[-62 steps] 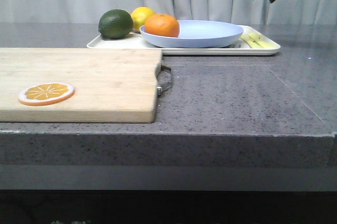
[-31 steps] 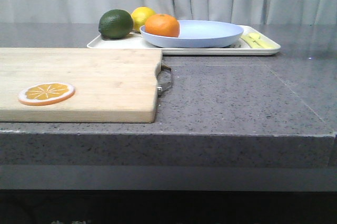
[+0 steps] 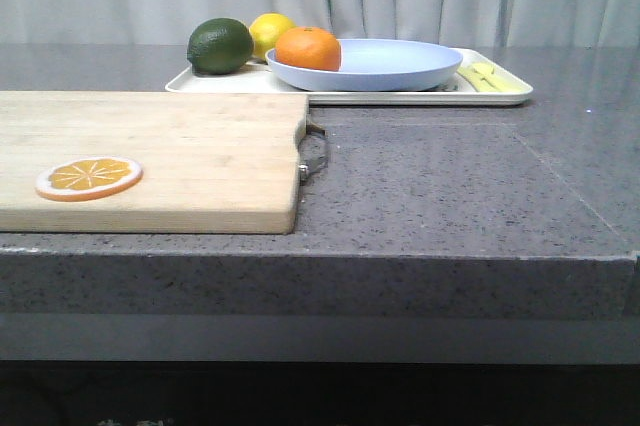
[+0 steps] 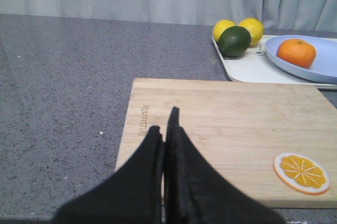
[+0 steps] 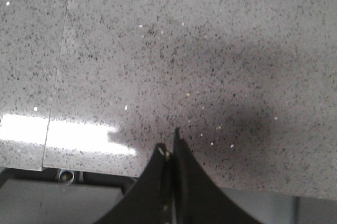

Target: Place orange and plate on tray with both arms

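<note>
Nearest me, the left gripper [image 4: 167, 129] hangs over the cutting board [image 4: 221, 124], jaws pressed together and empty; the right gripper [image 5: 169, 153], likewise closed on nothing, faces bare countertop [image 5: 184, 40]. Farther off, the orange [image 3: 308, 48] sits in the plate [image 3: 385, 64] on the tray [image 3: 420, 96].

Both end effectors [image 4: 166, 129] [image 5: 169, 148] closed, empty

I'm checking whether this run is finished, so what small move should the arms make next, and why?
Probably none beyond staying clear. The orange sits on the plate, and the plate rests on the tray. Both grippers, left and right, have their fingers closed on nothing, away from the tray. The task looks complete.
</note>
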`<state>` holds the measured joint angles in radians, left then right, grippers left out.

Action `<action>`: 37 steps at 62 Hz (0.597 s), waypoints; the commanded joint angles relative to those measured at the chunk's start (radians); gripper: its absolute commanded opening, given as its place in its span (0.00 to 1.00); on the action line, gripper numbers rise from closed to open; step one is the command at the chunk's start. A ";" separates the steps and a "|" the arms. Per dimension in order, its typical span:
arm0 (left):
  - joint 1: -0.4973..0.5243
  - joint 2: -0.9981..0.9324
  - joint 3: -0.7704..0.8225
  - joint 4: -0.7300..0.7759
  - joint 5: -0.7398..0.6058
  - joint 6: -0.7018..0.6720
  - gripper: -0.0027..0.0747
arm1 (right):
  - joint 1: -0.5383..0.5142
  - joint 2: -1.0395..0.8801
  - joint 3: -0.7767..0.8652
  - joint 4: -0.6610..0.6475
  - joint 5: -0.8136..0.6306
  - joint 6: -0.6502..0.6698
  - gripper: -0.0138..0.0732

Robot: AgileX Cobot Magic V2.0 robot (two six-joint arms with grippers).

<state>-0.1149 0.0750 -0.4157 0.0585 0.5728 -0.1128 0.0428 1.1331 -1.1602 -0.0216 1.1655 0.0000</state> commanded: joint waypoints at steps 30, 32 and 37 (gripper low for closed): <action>0.003 0.012 -0.017 0.000 -0.088 -0.007 0.01 | -0.004 -0.745 0.673 0.022 -0.731 0.000 0.09; 0.003 0.012 -0.017 0.000 -0.088 -0.007 0.01 | -0.004 -0.763 0.685 0.022 -0.747 0.000 0.09; 0.003 0.012 -0.017 0.000 -0.088 -0.007 0.01 | -0.004 -0.785 0.693 0.022 -0.776 0.000 0.09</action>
<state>-0.1149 0.0750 -0.4079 0.0585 0.5703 -0.1128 0.0428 0.3636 -0.4492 0.0000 0.5166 0.0000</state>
